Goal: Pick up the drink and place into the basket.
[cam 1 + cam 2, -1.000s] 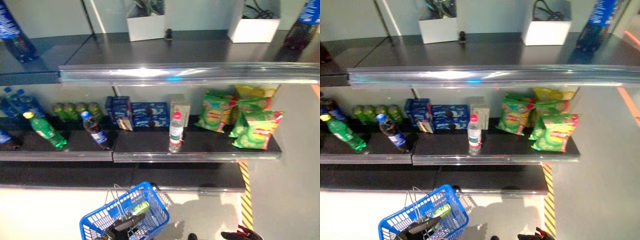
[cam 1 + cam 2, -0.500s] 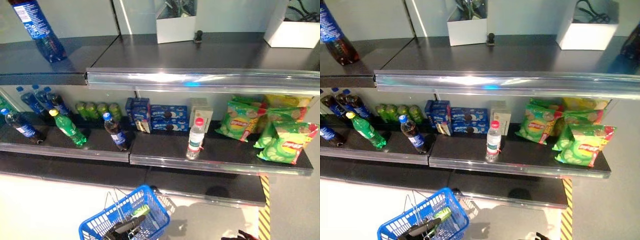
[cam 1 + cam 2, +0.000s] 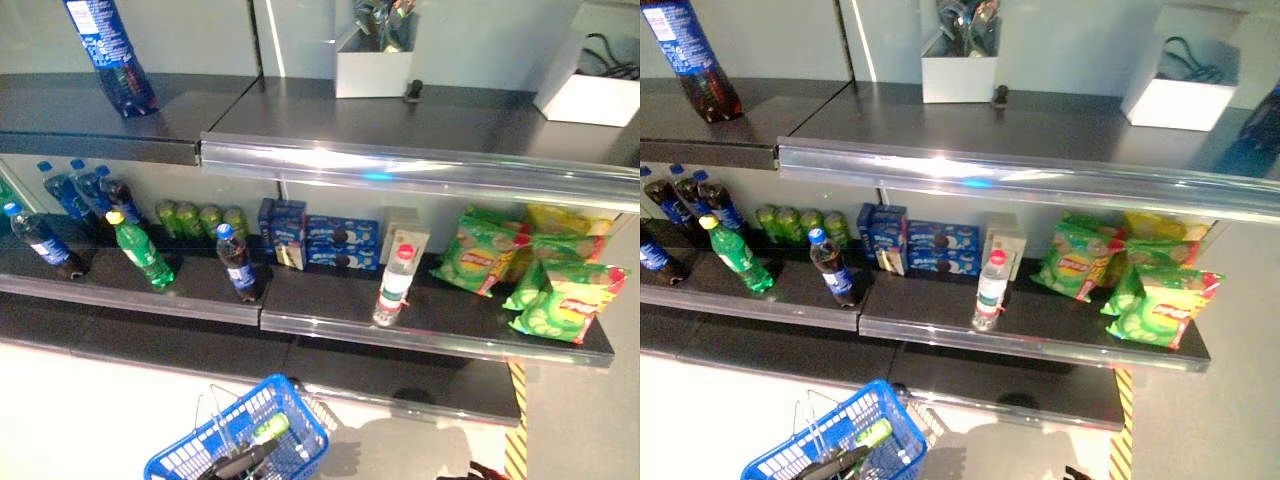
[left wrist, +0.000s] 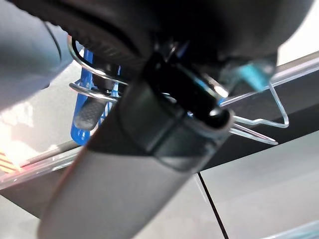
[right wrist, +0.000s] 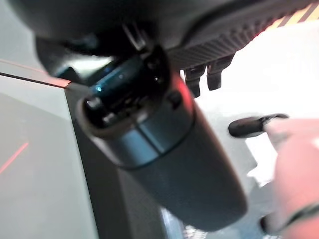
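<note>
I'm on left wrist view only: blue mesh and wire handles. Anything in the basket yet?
Observer: Yes. A green can lies inside the blue basket, which sits low, in front of the shelves.
Operator: Nearest drink to the middle of the shelf?
Observer: A clear water bottle with a red cap, upright near the front edge of the middle shelf.
Operator: Where's the right hand?
Observer: The right hand only just shows at the bottom edge of the left eye view, well below that shelf.
</note>
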{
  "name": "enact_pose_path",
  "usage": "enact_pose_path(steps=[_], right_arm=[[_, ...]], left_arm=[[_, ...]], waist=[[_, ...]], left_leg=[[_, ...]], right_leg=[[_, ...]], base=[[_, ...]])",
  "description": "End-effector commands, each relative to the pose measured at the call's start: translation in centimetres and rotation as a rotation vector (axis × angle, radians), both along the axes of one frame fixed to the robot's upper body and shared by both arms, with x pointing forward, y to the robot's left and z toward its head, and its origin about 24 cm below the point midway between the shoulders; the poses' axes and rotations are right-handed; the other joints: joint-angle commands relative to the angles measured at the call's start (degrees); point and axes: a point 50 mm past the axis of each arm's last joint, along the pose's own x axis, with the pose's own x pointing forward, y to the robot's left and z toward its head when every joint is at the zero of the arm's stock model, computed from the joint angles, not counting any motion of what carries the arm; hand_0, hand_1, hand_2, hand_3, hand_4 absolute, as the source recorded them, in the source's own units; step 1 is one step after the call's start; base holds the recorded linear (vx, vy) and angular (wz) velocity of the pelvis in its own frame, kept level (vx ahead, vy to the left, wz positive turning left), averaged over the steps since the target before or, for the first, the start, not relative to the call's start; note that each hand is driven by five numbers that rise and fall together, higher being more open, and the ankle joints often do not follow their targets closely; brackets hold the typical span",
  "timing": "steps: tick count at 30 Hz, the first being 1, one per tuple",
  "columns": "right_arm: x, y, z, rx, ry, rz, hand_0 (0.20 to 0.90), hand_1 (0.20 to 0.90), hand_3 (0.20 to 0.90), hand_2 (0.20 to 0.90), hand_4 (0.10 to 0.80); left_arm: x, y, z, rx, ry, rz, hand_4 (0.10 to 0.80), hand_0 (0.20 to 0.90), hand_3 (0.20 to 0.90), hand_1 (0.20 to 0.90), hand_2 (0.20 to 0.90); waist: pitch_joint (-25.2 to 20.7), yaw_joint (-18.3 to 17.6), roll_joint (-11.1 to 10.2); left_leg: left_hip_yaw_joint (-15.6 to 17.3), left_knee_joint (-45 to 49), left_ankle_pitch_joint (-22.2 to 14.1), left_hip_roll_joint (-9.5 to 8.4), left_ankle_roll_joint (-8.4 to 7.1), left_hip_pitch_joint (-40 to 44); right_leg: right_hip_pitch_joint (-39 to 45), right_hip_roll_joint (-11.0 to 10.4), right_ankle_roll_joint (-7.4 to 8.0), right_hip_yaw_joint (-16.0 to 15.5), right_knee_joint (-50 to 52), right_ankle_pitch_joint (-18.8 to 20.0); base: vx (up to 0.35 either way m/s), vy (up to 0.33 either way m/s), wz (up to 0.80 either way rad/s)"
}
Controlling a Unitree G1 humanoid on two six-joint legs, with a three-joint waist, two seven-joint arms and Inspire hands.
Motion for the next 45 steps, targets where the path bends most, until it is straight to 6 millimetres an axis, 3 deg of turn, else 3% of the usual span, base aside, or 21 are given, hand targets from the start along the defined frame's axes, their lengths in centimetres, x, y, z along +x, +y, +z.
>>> enact_pose_path(steps=[1, 3, 5, 8, 11, 14, 21, 32, 33, 35, 36, 37, 38, 40, 42, 45], right_arm=[[2.0, -0.1, 0.4, -0.007, -0.076, -0.048, 0.9, 0.9, 0.9, 0.9, 0.8], [2.3, 0.0, 0.4, -0.004, -0.086, -0.06, 0.9, 0.9, 0.9, 0.9, 0.8], [3.2, 0.1, 0.6, 0.006, -0.1, -0.059, 0.9, 0.9, 0.9, 0.9, 0.8], [3.8, -0.1, 0.8, 0.016, -0.094, -0.008, 0.9, 0.9, 0.9, 0.9, 0.8], [2.8, -0.8, 0.8, -0.003, -0.07, -0.068, 0.9, 0.9, 0.9, 0.9, 0.8], [2.0, -1.3, 0.8, -0.025, -0.052, -0.084, 0.9, 0.9, 0.9, 0.9, 0.8], [2.3, -1.6, 1.0, -0.033, -0.071, -0.069, 0.9, 0.9, 0.9, 0.9, 0.8], [1.9, -1.5, 0.8, -0.038, -0.051, -0.065, 0.9, 0.9, 0.9, 0.9, 0.8], [2.6, -1.7, 1.1, -0.042, -0.063, -0.06, 0.9, 0.9, 0.9, 0.9, 0.8], [3.4, -1.9, 1.4, -0.042, -0.083, -0.05, 0.9, 0.9, 0.9, 0.9, 0.8], [4.4, -2.3, 1.8, -0.037, -0.127, -0.058, 0.9, 0.9, 0.9, 0.9, 0.8], [4.5, -2.3, 1.9, -0.035, -0.134, -0.058, 0.9, 0.9, 0.9, 0.9, 0.8], [4.2, -2.1, 1.8, -0.034, -0.147, -0.035, 0.9, 0.9, 0.9, 0.9, 0.8], [3.9, -1.7, 1.5, -0.011, -0.155, -0.028, 0.9, 0.9, 0.9, 0.9, 0.8], [3.2, -1.3, 1.2, -0.003, -0.118, 0.016, 0.9, 0.9, 0.9, 0.9, 0.8], [1.8, -1.3, 0.8, -0.001, -0.069, -0.015, 0.9, 0.9, 0.9, 0.9, 0.8]], left_arm=[[5.0, 2.5, 2.7, 0.034, -0.244, -0.042, 0.1, 0.3, 0.2, 0.3, 0.3], [5.1, 2.3, 2.7, 0.048, -0.235, -0.083, 0.1, 0.3, 0.2, 0.3, 0.3], [4.9, 2.6, 2.7, 0.069, -0.224, -0.099, 0.1, 0.3, 0.2, 0.3, 0.3], [4.1, 3.2, 2.6, 0.086, -0.205, -0.074, 0.1, 0.3, 0.2, 0.3, 0.3], [4.0, 2.0, 2.2, 0.075, -0.209, -0.112, 0.1, 0.3, 0.2, 0.3, 0.3], [4.2, 1.2, 2.0, 0.084, -0.216, -0.107, 0.1, 0.3, 0.2, 0.3, 0.3], [3.6, 1.5, 1.7, 0.138, -0.191, -0.063, 0.1, 0.3, 0.2, 0.3, 0.3], [3.3, 1.9, 1.7, 0.145, -0.2, -0.042, 0.1, 0.3, 0.2, 0.3, 0.3], [3.2, 1.7, 1.7, 0.14, -0.209, -0.054, 0.1, 0.3, 0.2, 0.3, 0.3], [3.3, 1.6, 1.8, 0.135, -0.22, -0.058, 0.1, 0.3, 0.2, 0.3, 0.3], [3.7, 1.4, 1.9, 0.128, -0.236, -0.047, 0.1, 0.3, 0.2, 0.3, 0.3], [3.9, 1.4, 1.9, 0.126, -0.235, -0.043, 0.1, 0.3, 0.2, 0.3, 0.3], [4.1, 1.5, 1.9, 0.127, -0.222, -0.029, 0.1, 0.3, 0.2, 0.3, 0.3], [4.0, 2.2, 2.0, 0.156, -0.214, -0.035, 0.1, 0.3, 0.2, 0.3, 0.3], [3.5, 3.3, 2.2, 0.175, -0.208, 0.021, 0.1, 0.3, 0.2, 0.3, 0.3], [2.7, 4.3, 2.4, 0.204, -0.194, 0.005, 0.1, 0.3, 0.2, 0.3, 0.3]], waist=[[2.15, 0.64, -2.01], [2.27, -0.27, -2.28], [2.57, -0.62, -2.06], [2.02, -0.63, -1.77], [1.27, -0.85, -1.25], [1.08, -1.01, -0.61], [0.12, -1.09, 0.15], [-0.13, -1.12, -0.17], [0.59, -0.53, -1.05], [1.52, 0.32, -2.18], [2.95, 1.21, -3.4], [3.07, 1.24, -3.56], [2.97, 1.09, -4.42], [2.99, 1.14, -5.13], [3.48, 1.79, -5.03], [3.51, 2.29, -4.61]], left_leg=[[-0.48, 5.27, -5.51, 0.12, -1.25, -1.08], [-1.44, 5.64, -6.64, 0.05, -1.67, -1.05], [-1.81, 5.68, -7.01, 0.98, -2.07, -0.54], [0.0, 6.25, -5.77, 4.06, -3.48, -0.62], [2.39, 5.32, -2.84, 7.52, -5.22, -0.71], [2.78, 3.68, -1.72, 8.33, -6.01, -0.17], [1.87, 0.85, -2.46, 7.73, -6.81, 2.73], [1.13, 0.82, -3.88, 6.91, -6.18, 4.08], [-2.82, 6.23, -5.77, 5.82, -6.07, 2.31], [-7.7, 11.95, -7.87, 3.97, -6.1, -0.6], [-10.87, 15.63, -10.04, 1.34, -5.51, -3.51], [-10.6, 15.53, -10.23, 1.11, -5.29, -3.65], [-9.25, 14.35, -10.92, 0.34, -4.0, -3.25], [-9.39, 13.4, -12.11, -1.2, -3.22, -2.47], [-8.61, 13.43, -12.96, -1.14, -2.55, -1.63], [-6.52, 13.48, -12.7, -0.61, -1.59, -2.04]], right_leg=[[-2.33, -2.84, 1.46, 8.18, -14.25, 13.44], [-1.85, -2.33, 2.56, 10.16, -21.35, 15.63], [-2.86, -1.65, 2.77, 10.73, -21.15, 15.82], [-0.58, -0.69, 2.58, 8.62, -20.92, 12.32], [2.17, 0.08, 1.38, 5.37, -21.07, 10.31], [3.32, 0.09, 0.94, 3.32, -21.72, 9.76], [5.35, -0.03, 1.45, 2.85, -23.5, 9.36], [6.66, 0.15, 1.52, 4.88, -23.57, 8.47], [5.94, 0.29, 0.95, 7.17, -21.89, 8.01], [4.83, 0.47, 0.51, 9.67, -20.6, 8.02], [3.08, 0.47, 0.74, 12.6, -19.94, 8.82], [2.78, 0.23, 1.01, 12.66, -20.1, 9.21], [0.91, -1.74, 3.0, 12.17, -22.27, 12.49], [-2.51, -3.08, 5.32, 11.0, -27.39, 16.75], [-5.48, -3.55, 5.57, 9.11, -26.96, 17.34], [-4.75, -3.25, 4.14, 9.35, -21.86, 15.59]], base=[[0.121, -0.32, 0.69], [0.121, -0.391, 0.75], [0.075, -0.312, 0.56], [0.097, -0.256, 0.49], [0.075, -0.121, 0.68], [0.034, 0.005, 0.46], [0.032, 0.04, 0.11], [0.03, 0.039, -0.03], [-0.024, 0.1, -0.06], [-0.075, 0.183, -0.12], [-0.112, 0.243, -0.63], [-0.181, 0.327, -1.23], [-0.157, 0.157, -1.46], [-0.184, 0.079, -1.46], [-0.208, -0.001, -1.72], [-0.266, -0.065, -0.99]])
